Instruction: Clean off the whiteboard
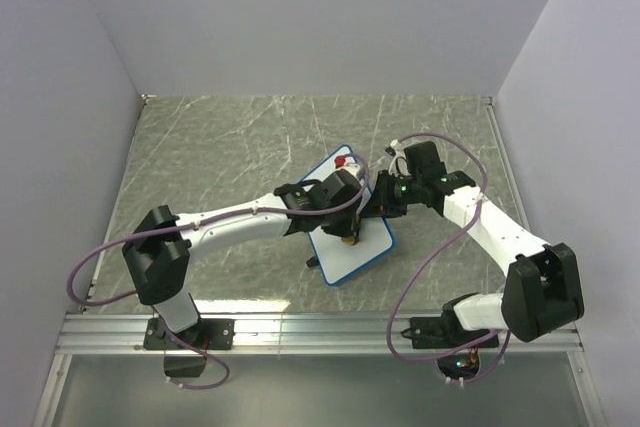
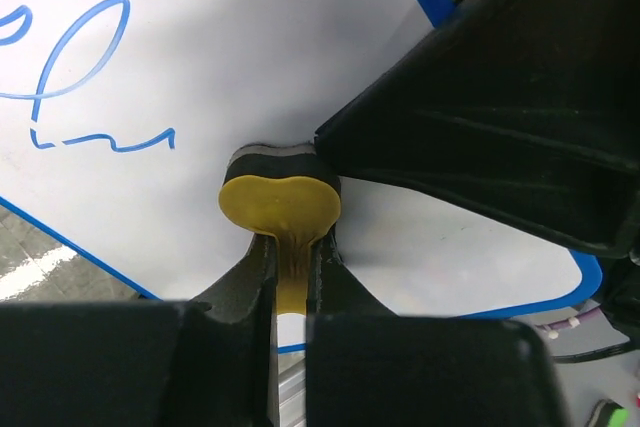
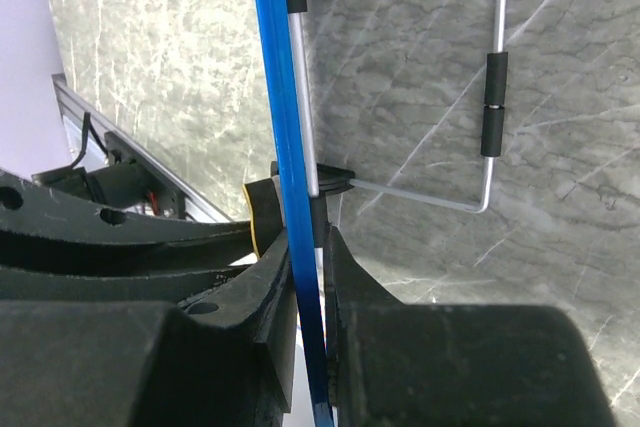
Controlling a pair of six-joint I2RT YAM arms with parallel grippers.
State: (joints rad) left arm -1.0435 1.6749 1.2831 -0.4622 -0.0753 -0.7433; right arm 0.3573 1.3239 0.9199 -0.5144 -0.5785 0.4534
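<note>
The whiteboard (image 1: 352, 252) with a blue frame stands tilted mid-table. Its white face (image 2: 250, 57) bears blue scribbles (image 2: 70, 67) at upper left in the left wrist view. My left gripper (image 2: 291, 265) is shut on the yellow bow-shaped eraser (image 2: 280, 205), whose dark pad presses on the board face. It shows in the top view (image 1: 347, 235) too. My right gripper (image 3: 312, 277) is shut on the board's blue edge (image 3: 285, 117), seen edge-on; in the top view this gripper (image 1: 382, 199) is at the board's right side.
A metal wire stand (image 3: 490, 117) with black sleeves props the board from behind. A small red item (image 1: 343, 160) on my left arm sits above the board's far corner. Grey walls enclose the marbled table (image 1: 220, 147); an aluminium rail (image 1: 300, 332) runs along the near edge.
</note>
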